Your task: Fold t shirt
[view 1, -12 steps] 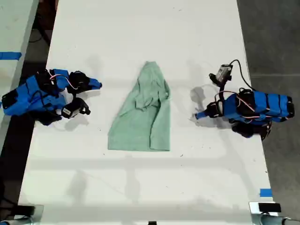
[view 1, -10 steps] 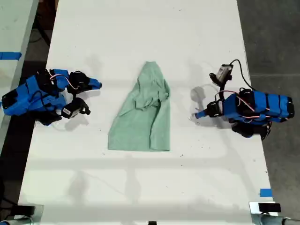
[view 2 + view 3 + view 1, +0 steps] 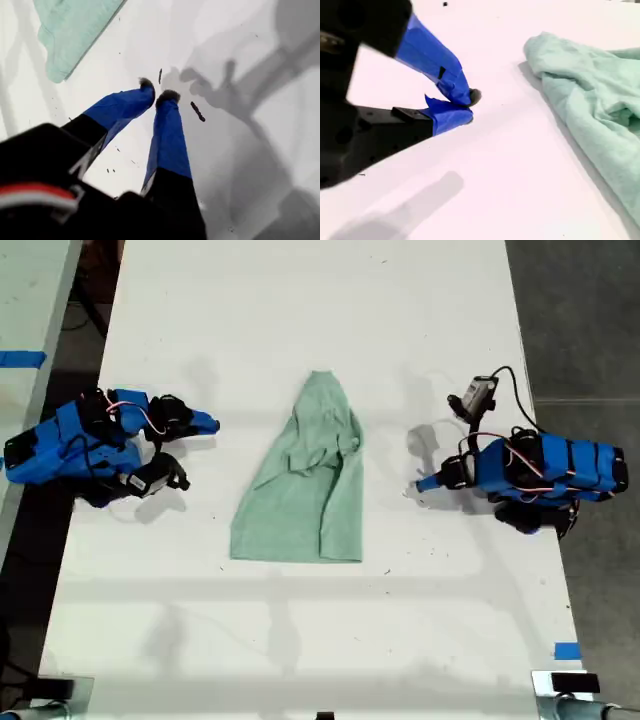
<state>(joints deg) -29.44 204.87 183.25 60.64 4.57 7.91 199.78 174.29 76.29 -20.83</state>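
Note:
The t shirt (image 3: 305,490) lies flat in the middle of the white table, pale mint green and wrinkled, its narrow rounded end pointing to the far edge. My first gripper (image 3: 420,485) rests on the table at the exterior view's right, shut and empty, a short gap from the shirt's side. In the first wrist view the blue fingertips of the first gripper (image 3: 157,92) meet, and a hem corner of the t shirt (image 3: 75,30) shows beyond them. My second gripper (image 3: 210,423) sits at the exterior view's left, shut and empty. In the second wrist view the second gripper (image 3: 467,105) is shut, apart from the rounded end of the t shirt (image 3: 585,100).
The white table (image 3: 300,300) stretches well past the shirt, near and far. Blue tape (image 3: 567,651) marks its near corner at the exterior view's right. A second pale surface (image 3: 30,300) stands beyond a dark gap at the exterior view's left. Dark floor borders the exterior view's right.
Only my second arm has shifted, slightly, in place. The shirt lies as before.

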